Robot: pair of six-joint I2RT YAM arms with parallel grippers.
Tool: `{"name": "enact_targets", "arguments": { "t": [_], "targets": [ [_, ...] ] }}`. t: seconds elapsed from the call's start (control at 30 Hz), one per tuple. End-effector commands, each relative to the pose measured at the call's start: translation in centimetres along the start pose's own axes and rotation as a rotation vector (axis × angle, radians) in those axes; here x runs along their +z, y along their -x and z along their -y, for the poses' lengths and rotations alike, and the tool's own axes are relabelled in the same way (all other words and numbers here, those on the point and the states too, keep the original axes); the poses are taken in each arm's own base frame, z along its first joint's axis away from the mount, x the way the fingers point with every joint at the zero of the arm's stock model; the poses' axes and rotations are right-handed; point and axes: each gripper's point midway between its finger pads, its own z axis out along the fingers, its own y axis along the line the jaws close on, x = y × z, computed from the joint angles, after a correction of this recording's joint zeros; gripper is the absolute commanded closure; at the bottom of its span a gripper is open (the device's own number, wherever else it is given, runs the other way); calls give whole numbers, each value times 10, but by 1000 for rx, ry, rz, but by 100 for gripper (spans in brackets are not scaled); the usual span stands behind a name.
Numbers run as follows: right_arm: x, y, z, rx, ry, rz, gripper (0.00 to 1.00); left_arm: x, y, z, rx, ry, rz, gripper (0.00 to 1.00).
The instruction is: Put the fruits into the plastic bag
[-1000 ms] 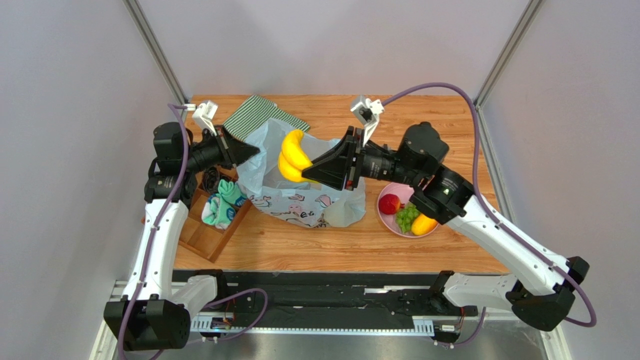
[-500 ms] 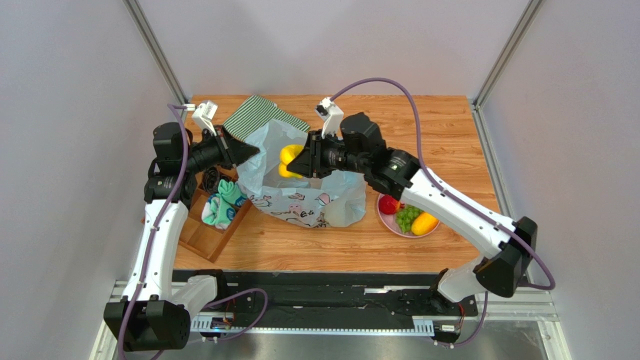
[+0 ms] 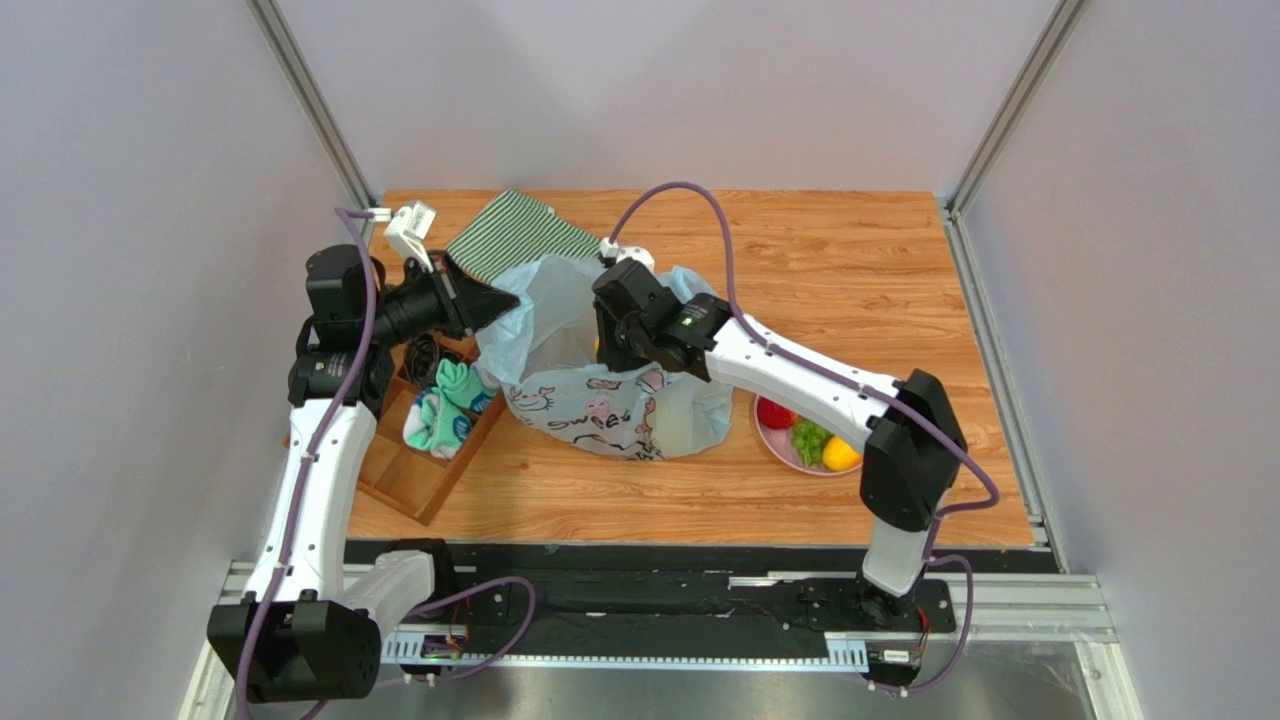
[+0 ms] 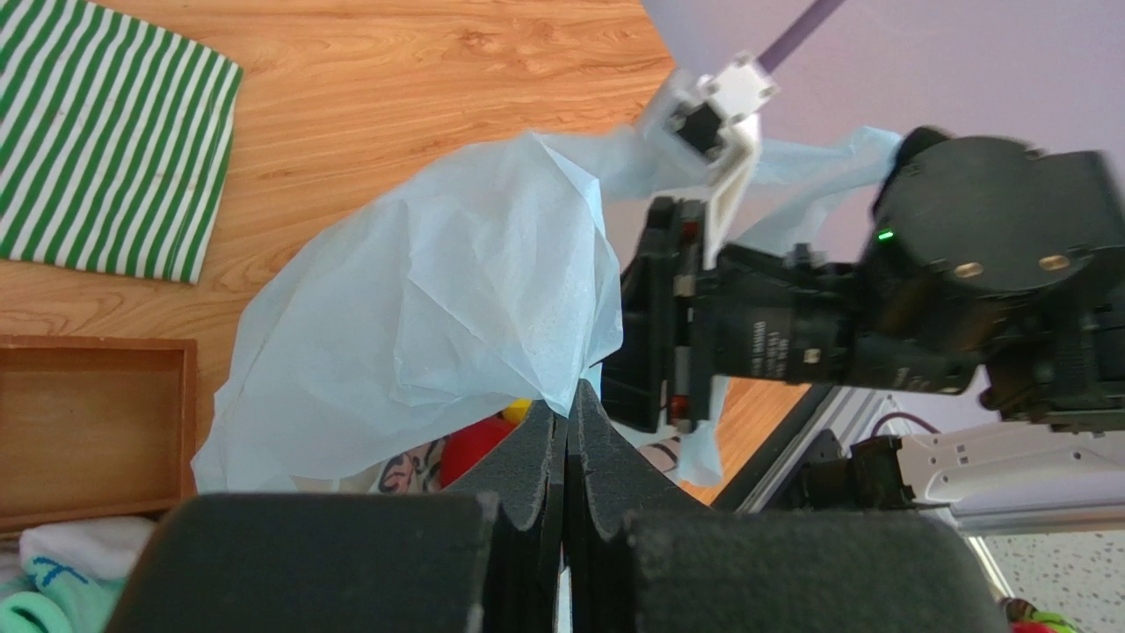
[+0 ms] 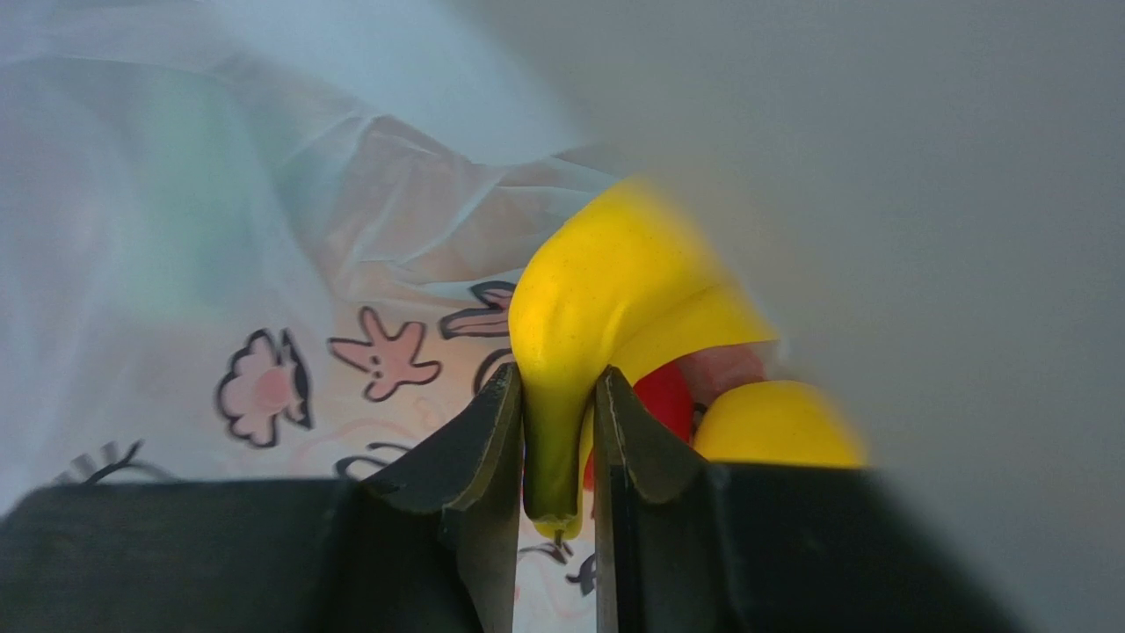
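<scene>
Banana point(image 5: 621, 310) now inside bag point(image 3: 601, 408), plain from right wrist

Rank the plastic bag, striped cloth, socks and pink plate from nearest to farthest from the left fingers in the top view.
1. plastic bag: edge pinched in the left fingers.
2. striped cloth: just behind them, at the far side.
3. socks: toward the near-left.
4. pink plate: far off to the right.

Bright, even light from overhead; shadows are soft. Past the right gripper point(image 5: 557, 409) the bag point(image 5: 198, 238) is washed-out and blurred, the banana point(image 5: 594, 303) smearing into grey haze. The left wrist view is sharp.
</scene>
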Motion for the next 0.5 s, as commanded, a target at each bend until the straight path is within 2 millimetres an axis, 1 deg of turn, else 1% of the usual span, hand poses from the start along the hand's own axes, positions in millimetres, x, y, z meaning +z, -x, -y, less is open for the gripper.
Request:
{"name": "enact_targets", "arguments": {
  "t": [0.0,0.07,0.13,0.23,0.27,0.33,0.37,0.4,0.43,0.47],
  "targets": [
    [12,-3,11,-33,-92,-9,100,-3,6,6,29,-23,25,100],
    [18,-9,13,-41,-103,-28,100,-3,6,6,27,-24,23,100],
    [22,-12,16,-48,-114,-42,97,-3,6,6,27,-23,23,100],
    [24,-16,17,-55,-115,-55,84,-2,5,5,24,-21,22,100],
    [23,-16,18,-53,-115,-53,73,-2,5,5,24,-21,22,100],
    [22,-16,17,-63,-109,-54,63,-2,6,5,26,-23,23,100],
    [22,-15,17,-64,-107,-52,53,-2,5,4,23,-21,22,100],
    [20,-13,15,-63,-96,-44,48,-2,5,5,23,-22,21,100],
    [20,-15,15,-66,-93,-45,44,-2,5,5,25,-25,20,100],
    [19,-14,15,-68,-88,-43,37,-2,6,5,24,-24,21,100]
  ]
}}
